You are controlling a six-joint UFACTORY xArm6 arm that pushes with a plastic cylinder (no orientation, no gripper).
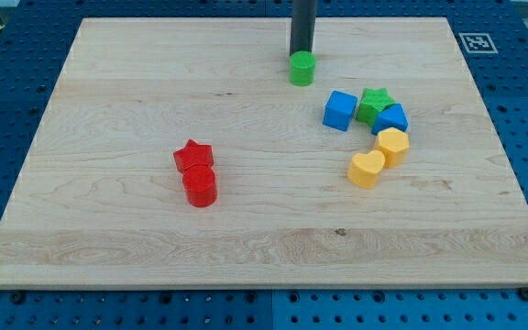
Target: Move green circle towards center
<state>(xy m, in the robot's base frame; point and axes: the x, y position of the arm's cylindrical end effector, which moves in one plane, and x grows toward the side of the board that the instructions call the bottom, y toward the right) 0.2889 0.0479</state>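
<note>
The green circle [302, 69] is a small green cylinder near the view's top, a little right of the board's middle line. My tip [301, 51] stands just above it in the view, touching or nearly touching its far side. The dark rod rises straight up out of the view's top.
A blue cube [339, 110], a green star [373, 104], a second blue block [391, 119], a yellow hexagon [392, 146] and a yellow heart [367, 170] cluster at the right. A red star [192, 156] and a red cylinder [200, 186] sit left of center on the wooden board [108, 92].
</note>
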